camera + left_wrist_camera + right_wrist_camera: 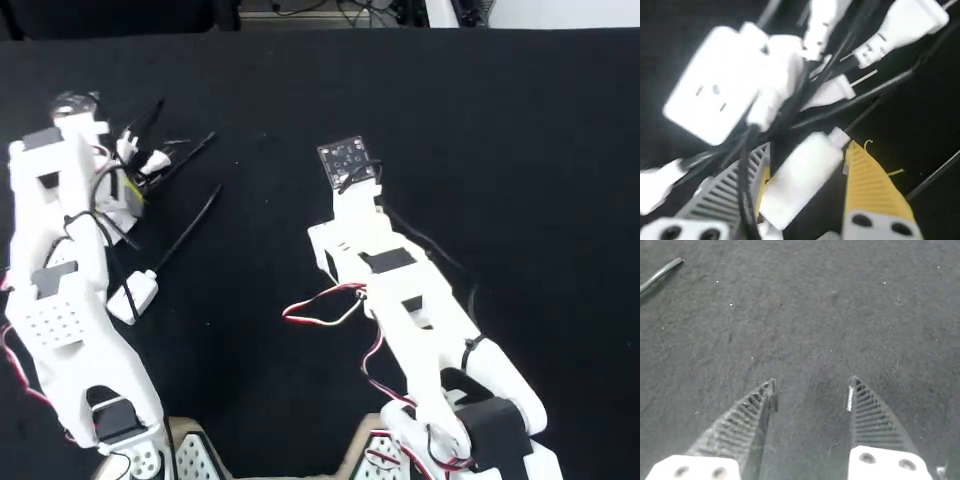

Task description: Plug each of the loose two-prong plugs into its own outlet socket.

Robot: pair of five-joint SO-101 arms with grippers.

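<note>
Between the jaws of the left gripper point(807, 150), one ribbed grey and the other yellow, sits a white outlet block. Its body fills the gap and the jaws are open around it, the yellow one lying along one flank, while the block's narrow end pokes out just past the tips. Black cords point(880, 89) cross right beyond those tips in a tangle, one strand running back over the grey jaw. A little farther out on the grey jaw's side lies another white outlet block point(715, 100), slotted face up and tilted, touching the cords. Farther out on the yellow jaw's side is a loose plug point(832, 92) whose two bare prongs point away from the block, and beyond it two more white plugs point(900, 22) lie at the far edge of the heap. Back toward this arm's base, well behind the jaws, a small white block point(135, 293) rests on the table point(500, 120) at the end of a long black lead; what kind of piece it is cannot be told. The right gripper point(811, 385) hangs low over the middle of the table, its jaws standing apart with dark cloth between them. Far beyond its tips, off to one side, a short stretch of black cable point(660, 272) lies flat, well apart from the jaws.
</note>
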